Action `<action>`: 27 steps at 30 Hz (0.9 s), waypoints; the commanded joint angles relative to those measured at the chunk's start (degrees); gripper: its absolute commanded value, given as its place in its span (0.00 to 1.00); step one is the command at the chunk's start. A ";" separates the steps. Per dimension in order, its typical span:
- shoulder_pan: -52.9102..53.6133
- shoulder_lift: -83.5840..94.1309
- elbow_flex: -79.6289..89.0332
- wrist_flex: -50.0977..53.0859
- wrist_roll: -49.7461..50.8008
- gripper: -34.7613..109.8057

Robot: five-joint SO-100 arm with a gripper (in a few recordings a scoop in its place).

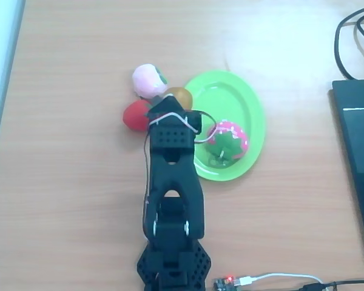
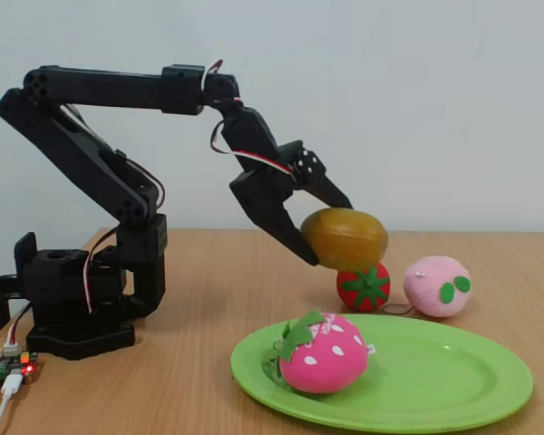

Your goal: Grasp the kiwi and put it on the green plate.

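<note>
The kiwi (image 2: 345,238), a brown-olive egg shape, hangs in the air above the table, held between the black fingers of my gripper (image 2: 331,231), which is shut on it. From overhead the kiwi (image 1: 178,96) peeks out past the gripper (image 1: 173,104) at the left rim of the green plate (image 1: 249,109). In the fixed view the green plate (image 2: 435,381) lies in front of and below the kiwi. A pink strawberry toy (image 2: 325,353) lies on the plate's left part.
A red tomato-like fruit (image 2: 364,286) and a pale pink peach (image 2: 437,285) sit on the table behind the plate. A black device (image 1: 358,157) with cables lies at the right edge in the overhead view. My arm's base (image 1: 173,260) stands at the near edge.
</note>
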 commanded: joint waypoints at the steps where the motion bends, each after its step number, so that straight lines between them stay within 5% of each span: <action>1: 2.37 -2.37 -3.87 -1.23 0.79 0.44; 27: 13.62 -31.29 -26.72 -3.87 20.83 0.43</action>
